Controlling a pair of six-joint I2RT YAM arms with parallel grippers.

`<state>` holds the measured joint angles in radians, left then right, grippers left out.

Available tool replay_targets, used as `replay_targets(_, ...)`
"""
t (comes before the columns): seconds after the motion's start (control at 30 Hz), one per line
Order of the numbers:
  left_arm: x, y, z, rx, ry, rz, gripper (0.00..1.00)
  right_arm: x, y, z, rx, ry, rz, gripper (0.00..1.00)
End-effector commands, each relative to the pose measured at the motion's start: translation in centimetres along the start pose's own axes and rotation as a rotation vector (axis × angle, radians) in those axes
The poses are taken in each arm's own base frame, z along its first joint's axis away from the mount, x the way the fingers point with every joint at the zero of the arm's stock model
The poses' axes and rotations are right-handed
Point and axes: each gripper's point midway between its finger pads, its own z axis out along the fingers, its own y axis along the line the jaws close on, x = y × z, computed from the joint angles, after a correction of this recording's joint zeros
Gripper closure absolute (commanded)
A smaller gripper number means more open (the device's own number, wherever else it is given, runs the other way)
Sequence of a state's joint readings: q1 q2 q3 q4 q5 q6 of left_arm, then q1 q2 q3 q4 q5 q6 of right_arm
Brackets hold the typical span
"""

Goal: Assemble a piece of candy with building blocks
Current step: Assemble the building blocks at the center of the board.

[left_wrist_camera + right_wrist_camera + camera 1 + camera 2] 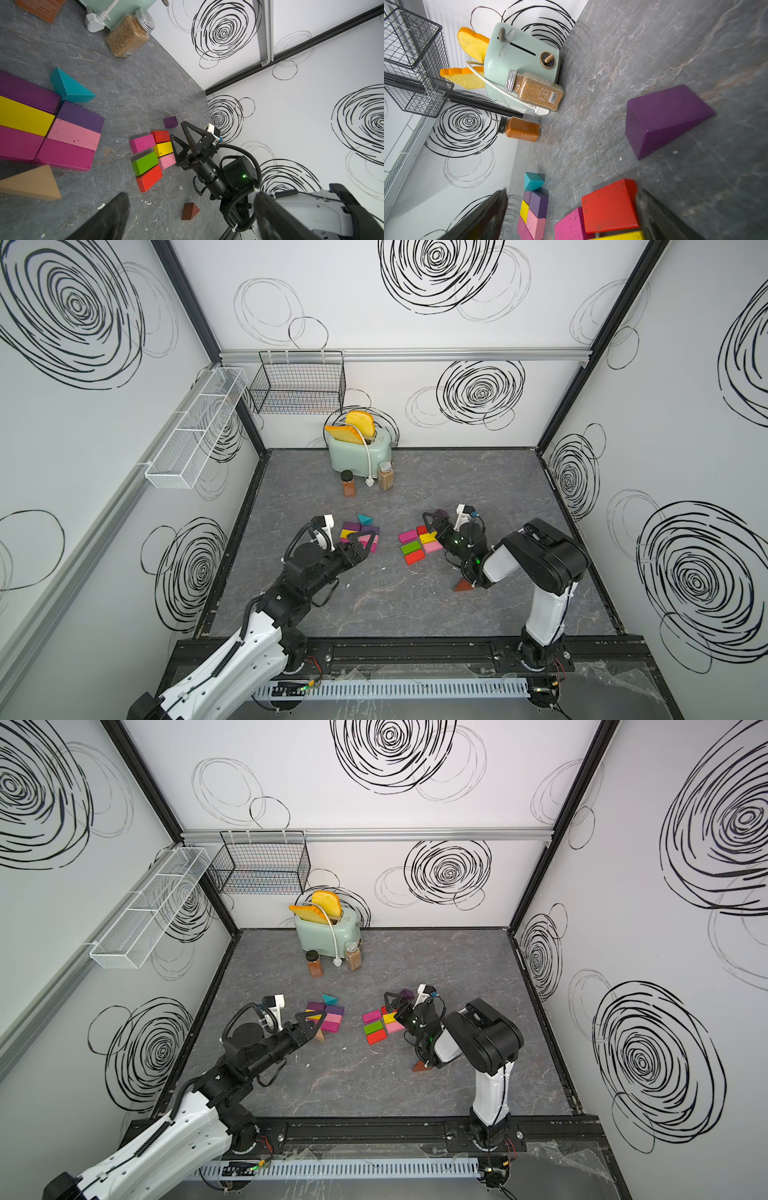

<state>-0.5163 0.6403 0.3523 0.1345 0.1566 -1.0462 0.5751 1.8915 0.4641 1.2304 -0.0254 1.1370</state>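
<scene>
The building blocks lie in two flat clusters in both top views. The left cluster (358, 534) has purple, yellow, pink and magenta bricks, a teal triangle (70, 88) at its far end and a tan triangle (31, 182) at its near end. My left gripper (368, 542) hovers open over its near edge, holding nothing. The right cluster (417, 545) has magenta, red, yellow, green and pink bricks. My right gripper (430, 522) stands open at its far corner, above a red brick (610, 205). A purple triangle (662, 118) lies just beyond. A brown triangle (463, 585) sits by the right arm.
A mint toaster (359, 452) with toast stands at the back wall. In front of it are two spice jars (349, 483) (385, 476) and a white plug (369, 482). A black wire basket (299, 383) and a white mesh rack (195, 431) hang on the walls.
</scene>
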Motion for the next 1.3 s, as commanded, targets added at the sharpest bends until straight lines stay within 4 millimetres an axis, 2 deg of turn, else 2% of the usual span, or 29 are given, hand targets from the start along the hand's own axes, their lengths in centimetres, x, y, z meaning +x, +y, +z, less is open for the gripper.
replay_targets(0.0,-1.1,-1.7,-0.4,0.049,-0.032,0.019,0.02,3.2,-5.5,-0.7,0.186,0.094,0.057,0.0)
replay_targets(0.47,-0.9,-1.0,-0.3,0.037,-0.026,0.016,0.02,4.1,-5.5,0.0,0.176,0.123,0.054,0.0)
replay_targets(0.63,-0.8,-0.7,-0.2,0.029,-0.021,0.023,0.02,4.0,-5.6,-0.3,0.185,0.114,0.046,0.0)
replay_targets(0.83,-0.2,-0.2,0.2,-0.003,0.021,0.047,0.02,3.0,-4.1,-0.4,0.165,0.101,-0.017,0.01)
replay_targets(0.9,-0.1,-0.1,0.1,-0.007,0.024,0.052,0.02,2.6,-3.8,-0.7,0.174,0.106,-0.06,0.01)
replay_targets(1.03,0.1,0.2,-0.2,-0.017,0.027,0.059,0.02,1.1,-2.0,-2.0,0.138,0.1,-0.145,0.01)
replay_targets(1.17,0.4,0.8,-0.4,-0.032,0.031,0.065,0.02,0.4,-1.0,-4.5,0.166,0.132,-0.259,0.01)
replay_targets(1.27,0.4,0.6,-0.5,-0.027,0.037,0.076,0.02,1.1,-0.1,-7.0,0.204,0.198,-0.364,0.01)
